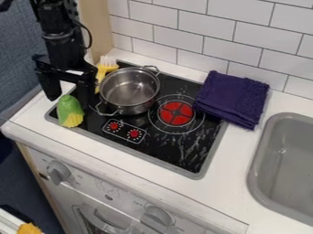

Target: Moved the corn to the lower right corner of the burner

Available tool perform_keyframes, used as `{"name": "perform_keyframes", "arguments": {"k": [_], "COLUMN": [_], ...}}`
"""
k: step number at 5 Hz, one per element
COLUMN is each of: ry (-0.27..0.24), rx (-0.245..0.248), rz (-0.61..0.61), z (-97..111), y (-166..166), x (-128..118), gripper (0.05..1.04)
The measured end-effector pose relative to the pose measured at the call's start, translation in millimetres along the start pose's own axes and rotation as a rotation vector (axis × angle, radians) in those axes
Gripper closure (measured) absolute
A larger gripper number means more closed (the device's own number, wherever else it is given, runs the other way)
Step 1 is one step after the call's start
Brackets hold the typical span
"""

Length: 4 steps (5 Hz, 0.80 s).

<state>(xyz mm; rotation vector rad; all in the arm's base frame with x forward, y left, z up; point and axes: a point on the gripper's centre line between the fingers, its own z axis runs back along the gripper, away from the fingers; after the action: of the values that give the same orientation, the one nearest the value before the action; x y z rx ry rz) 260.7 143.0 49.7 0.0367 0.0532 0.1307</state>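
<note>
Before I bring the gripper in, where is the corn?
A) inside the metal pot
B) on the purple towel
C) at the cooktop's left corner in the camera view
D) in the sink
C: the corn lies at the cooktop's left corner, outside the metal pot.

White brick-patterned tile wall point(183, 20), pale wooden upright point(98, 23) at its left, white countertop point(235, 164) below, blue-grey surface point(18, 50) farther left

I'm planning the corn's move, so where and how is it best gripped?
Probably from above, the gripper closing across the green husk of the corn from either side: the corn is longer than wide, and the husk is its end nearer the gripper.
</note>
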Motion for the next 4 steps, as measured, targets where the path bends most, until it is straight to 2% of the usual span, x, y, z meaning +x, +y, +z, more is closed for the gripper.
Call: {"name": "perform_keyframes", "arguments": {"k": [2,3,4], "ry": [0.109,0.121,0.126], "rx": [0.029,0.039,0.052], "rz": [0.045,0.059,0.044], "z": [-17.8,-15.1,-13.7], "y": [0.1,-1.3,-9.2], "x": [3.7,5.2,6.8], "gripper": [0.113,0.378,0.437]}}
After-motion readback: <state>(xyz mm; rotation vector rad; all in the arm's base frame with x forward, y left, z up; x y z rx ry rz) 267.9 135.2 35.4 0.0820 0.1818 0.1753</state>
